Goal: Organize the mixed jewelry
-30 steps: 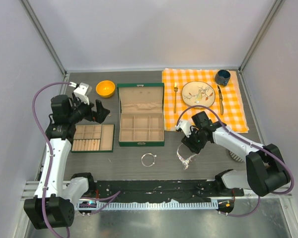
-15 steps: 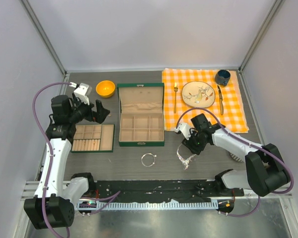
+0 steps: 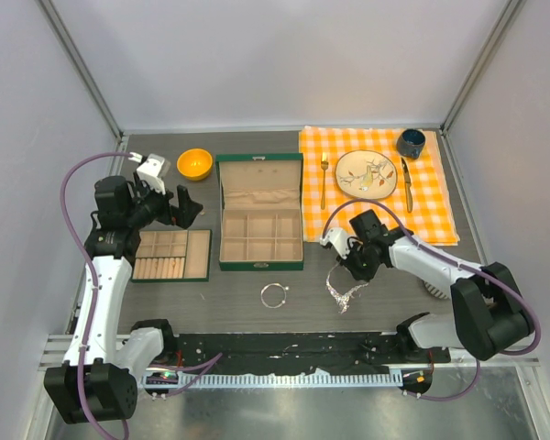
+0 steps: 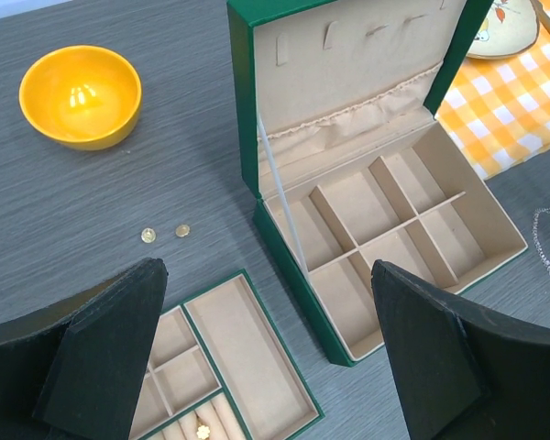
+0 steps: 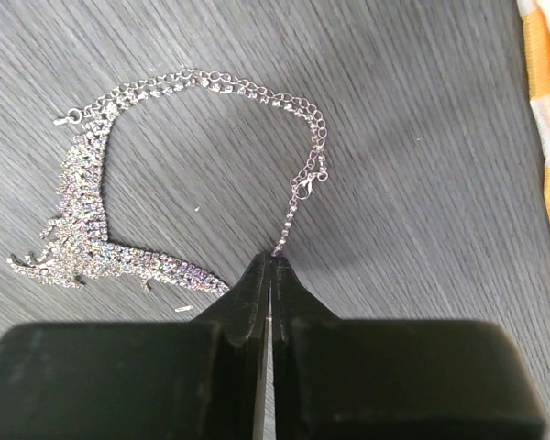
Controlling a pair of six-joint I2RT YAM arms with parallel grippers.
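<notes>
A sparkling silver necklace (image 5: 119, 229) lies on the dark table, its thin chain tail running up to my right gripper (image 5: 272, 257). That gripper is shut, with the tail's end pinched at the fingertips. From above, the necklace (image 3: 345, 293) lies just below the right gripper (image 3: 341, 268). A thin silver bangle (image 3: 274, 294) lies alone in front of the open green jewelry box (image 3: 260, 266). Two tiny studs (image 4: 148, 236) sit on the table below the orange bowl (image 4: 81, 96). My left gripper (image 4: 268, 275) hangs wide open above the green tray (image 4: 257, 367), holding nothing.
The tray (image 3: 172, 255) is left of the box. A small flower piece (image 4: 202, 428) rests in its ring rolls. An orange checked cloth (image 3: 435, 197) at back right carries a plate (image 3: 366, 174), gold fork (image 3: 324, 179), knife (image 3: 407, 183) and dark cup (image 3: 411, 143).
My right gripper has closed from partly open onto the necklace's chain tail and has barely moved. The left arm has not moved.
</notes>
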